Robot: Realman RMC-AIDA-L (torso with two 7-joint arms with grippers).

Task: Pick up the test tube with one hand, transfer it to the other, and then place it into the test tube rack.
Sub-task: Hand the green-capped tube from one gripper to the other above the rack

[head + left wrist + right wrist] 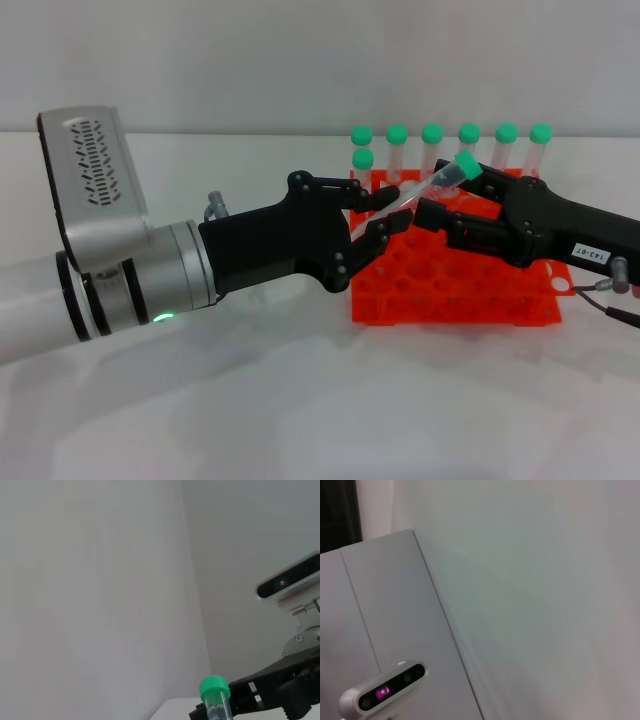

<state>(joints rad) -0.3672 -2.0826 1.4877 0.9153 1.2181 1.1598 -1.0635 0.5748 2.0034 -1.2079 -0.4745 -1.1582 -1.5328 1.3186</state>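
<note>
Right above the test tube rack (455, 290), the test tube (428, 187) hangs tilted in the air, its green cap up and toward our right side, its clear body slanting down toward our left. We have only our left hand on it. Our left hand (345, 232), the one with the silver-white forearm and the small green light, reaches over the rack's left edge with its fingers (385, 196) curled around the tube's lower part. Our right hand (480, 215), on the black forearm with the white label, comes in over the rack's right half and its fingers are open near the cap end. In the left wrist view the tube (216, 700) shows cap-first, with the black fingers of the right hand (272, 692) just beside it.

In the rack's far rows, seven other green-capped tubes (450, 145) stand upright, one of them a little lower at the left end. The rack sits on a white table (300, 400).
</note>
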